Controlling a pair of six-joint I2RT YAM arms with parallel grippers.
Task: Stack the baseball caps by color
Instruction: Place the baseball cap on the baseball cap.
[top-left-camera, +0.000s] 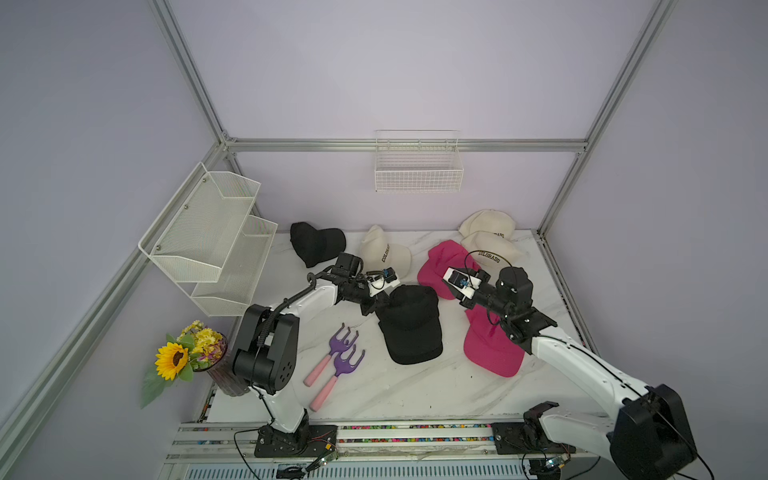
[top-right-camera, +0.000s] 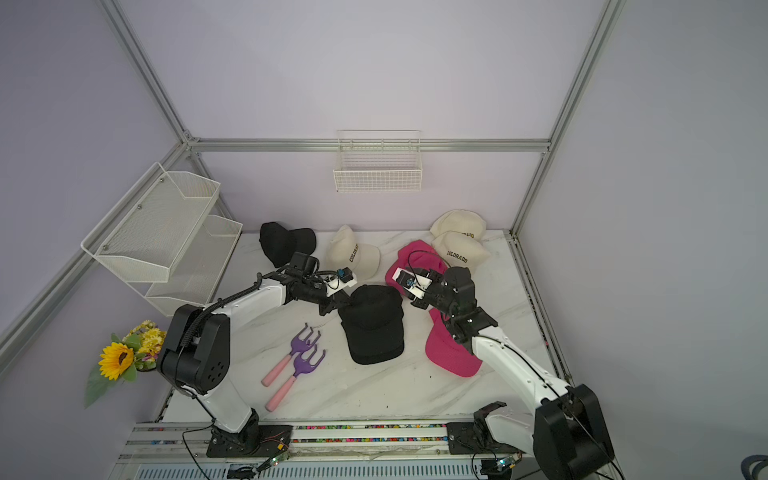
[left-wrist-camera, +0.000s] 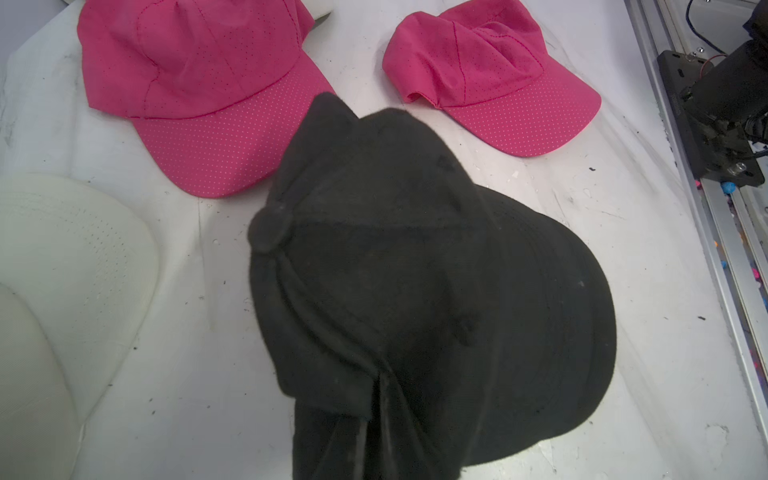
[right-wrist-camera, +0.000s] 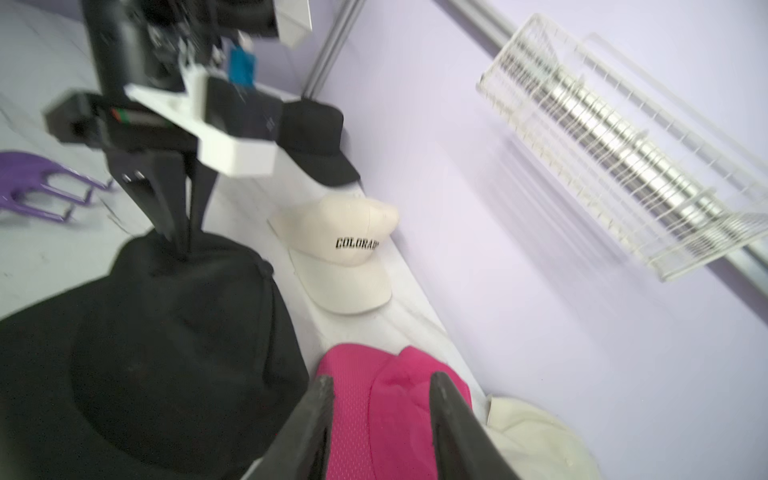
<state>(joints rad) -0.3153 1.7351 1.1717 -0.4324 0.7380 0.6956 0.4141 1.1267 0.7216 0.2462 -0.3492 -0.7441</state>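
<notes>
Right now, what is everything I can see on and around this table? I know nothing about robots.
black fabric baseball caps: at least two, black; one back left, one centre, perhaps lying on another
cream "COLORADO" caps: three, cream; one back centre, two overlapping back right
hot pink caps: two, pink; right side, farther and nearer
purple garden forks: two, pink handles; front left
white mesh shelf: one, two tiers; left wall
white wire basket: one; back wall
sunflower bouquet: one, yellow; front left edge
marble table: one, white
left gripper: black; shut on the centre black cap
right gripper: black; open over the farther pink cap
</notes>
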